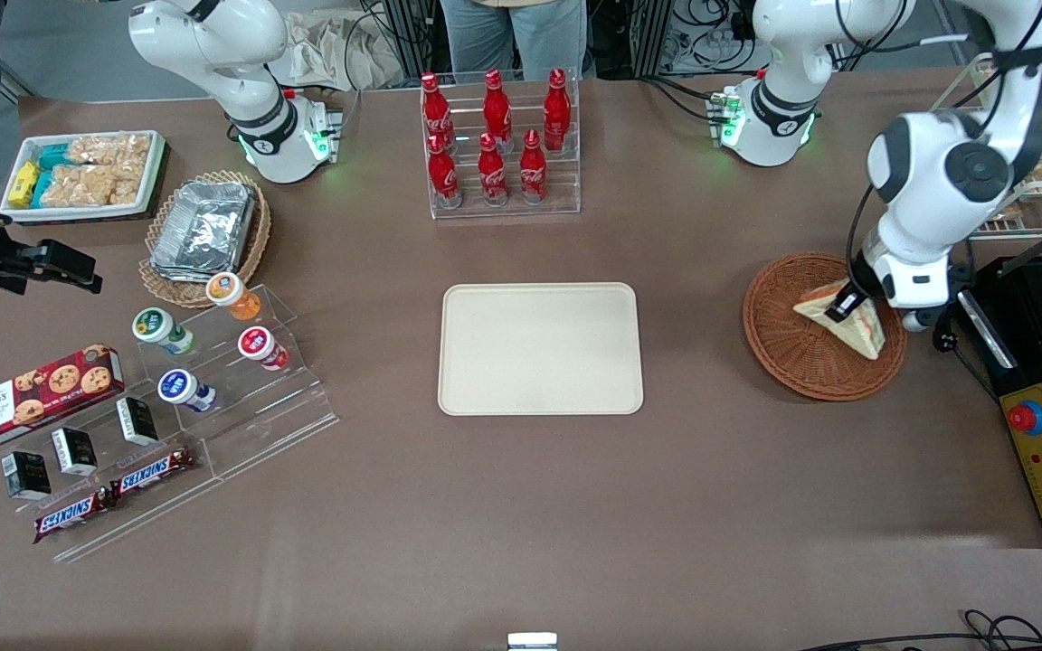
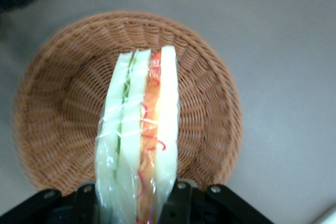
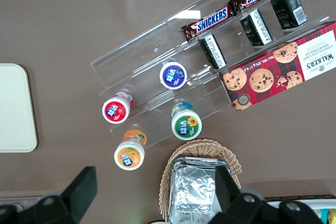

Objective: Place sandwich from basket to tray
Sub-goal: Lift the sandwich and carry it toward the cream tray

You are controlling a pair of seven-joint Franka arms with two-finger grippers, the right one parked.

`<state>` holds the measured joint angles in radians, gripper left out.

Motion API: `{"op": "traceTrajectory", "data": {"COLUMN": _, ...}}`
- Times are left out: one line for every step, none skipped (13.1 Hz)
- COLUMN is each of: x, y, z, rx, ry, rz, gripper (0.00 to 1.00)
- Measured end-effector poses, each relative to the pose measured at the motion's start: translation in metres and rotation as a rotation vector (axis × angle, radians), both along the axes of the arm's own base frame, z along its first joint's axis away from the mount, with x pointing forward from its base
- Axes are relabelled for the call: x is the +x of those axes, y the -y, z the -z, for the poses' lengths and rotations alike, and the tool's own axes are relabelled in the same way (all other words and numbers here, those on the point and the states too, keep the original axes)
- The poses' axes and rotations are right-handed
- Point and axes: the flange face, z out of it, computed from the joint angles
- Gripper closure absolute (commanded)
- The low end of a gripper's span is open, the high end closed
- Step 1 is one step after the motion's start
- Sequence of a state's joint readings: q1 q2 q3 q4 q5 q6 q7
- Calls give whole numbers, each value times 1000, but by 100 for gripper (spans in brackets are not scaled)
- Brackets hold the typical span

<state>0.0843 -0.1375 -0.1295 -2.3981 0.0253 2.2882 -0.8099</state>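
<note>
One step looks done, the grasp; the carry and release remain. On the worktop the tray lies bare. Toward the working arm's end, the claw pinches the sandwich by its flat faces, over the basket, seemingly lifted.

Pincer on sandwich over basket; tray bare.
</note>
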Motion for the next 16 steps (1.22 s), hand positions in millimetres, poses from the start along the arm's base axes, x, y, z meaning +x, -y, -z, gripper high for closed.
{"op": "traceTrajectory", "data": {"x": 10, "y": 13, "z": -39, "rx": 10, "ry": -26, "rz": 54, "gripper": 100}}
{"op": "traceTrajectory", "data": {"x": 18, "y": 27, "z": -73, "rx": 17, "ry": -48, "rz": 112, "gripper": 100}}
{"op": "traceTrajectory", "data": {"x": 26, "y": 39, "z": -103, "rx": 19, "ry": -64, "rz": 177, "gripper": 100}}
{"op": "traceTrajectory", "data": {"x": 32, "y": 46, "z": -122, "rx": 11, "ry": -72, "rz": 241, "gripper": 100}}
{"op": "traceTrajectory", "data": {"x": 36, "y": 52, "z": -133, "rx": -15, "ry": -72, "rz": 303, "gripper": 100}}
{"op": "traceTrajectory", "data": {"x": 40, "y": 60, "z": -136, "rx": -44, "ry": -71, "rz": 364, "gripper": 100}}
{"op": "traceTrajectory", "data": {"x": 41, "y": 76, "z": -132, "rx": -60, "ry": -75, "rz": 424, "gripper": 100}}
{"op": "traceTrajectory", "data": {"x": 39, "y": 103, "z": -125, "rx": -67, "ry": -80, "rz": 487, "gripper": 100}}
{"op": "traceTrajectory", "data": {"x": 35, "y": 135, "z": -117, "rx": -69, "ry": -82, "rz": 552, "gripper": 100}}
{"op": "traceTrajectory", "data": {"x": 29, "y": 170, "z": -107, "rx": -71, "ry": -84, "rz": 618, "gripper": 100}}
{"op": "traceTrajectory", "data": {"x": 22, "y": 203, "z": -96, "rx": -75, "ry": -87, "rz": 679, "gripper": 100}}
{"op": "traceTrajectory", "data": {"x": 15, "y": 232, "z": -85, "rx": -81, "ry": -92, "rz": 731, "gripper": 100}}
{"op": "traceTrajectory", "data": {"x": 8, "y": 256, "z": -73, "rx": -87, "ry": -94, "rz": 764, "gripper": 100}}
{"op": "traceTrajectory", "data": {"x": 2, "y": 278, "z": -61, "rx": -93, "ry": -91, "rz": 782, "gripper": 100}}
{"op": "traceTrajectory", "data": {"x": -2, "y": 295, "z": -50, "rx": -99, "ry": -92, "rz": 797, "gripper": 100}}
{"op": "traceTrajectory", "data": {"x": -6, "y": 307, "z": -39, "rx": -104, "ry": -100, "rz": 811, "gripper": 100}}
